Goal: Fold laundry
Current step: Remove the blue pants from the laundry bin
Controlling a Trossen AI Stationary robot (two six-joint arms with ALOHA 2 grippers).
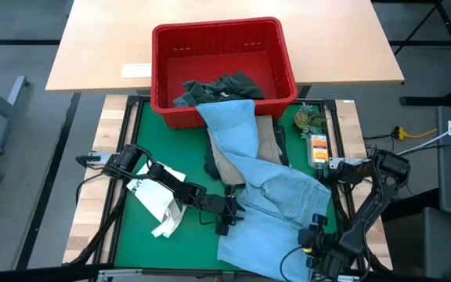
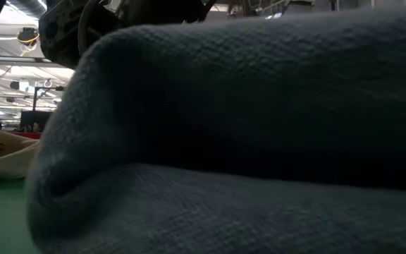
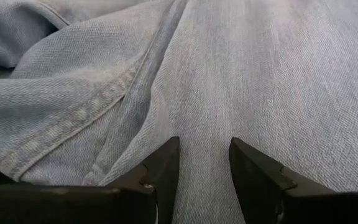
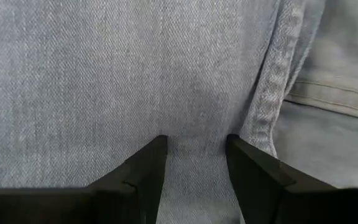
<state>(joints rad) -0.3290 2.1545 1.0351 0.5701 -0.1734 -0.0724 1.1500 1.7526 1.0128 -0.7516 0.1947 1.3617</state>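
While the light blue jeans point(image 1: 276, 200) lie spread over the green surface point(image 1: 135, 243), one leg runs up over the rim of the red basket point(image 1: 224, 72) at the far side. Left tool point(image 1: 227, 213) sits at the jeans' left edge, right around the waist area, and its wrist view shows both fingers point(image 3: 160, 171) pressed down into the denim with a strip of cloth between them, but they're apart, not pinching a fold of the jeans. Right tool point(image 1: 317, 235) is at the right edge of the same garment, near the front of the surface, fingers point(image 4: 148, 165) also dug into the denim beside a stitched seam, not gripping cloth either.

Under the jeans there's a beige piece point(image 1: 229, 164) peeking out, plus something dark point(image 1: 212, 163) beside it. Dark green-grey garment point(image 1: 221, 88) is bunched up inside the basket. White tote bag point(image 1: 156, 202) lies flat to the left, under the left arm. Low view is pretty much filled by a big fold of denim point(image 2: 259, 127).
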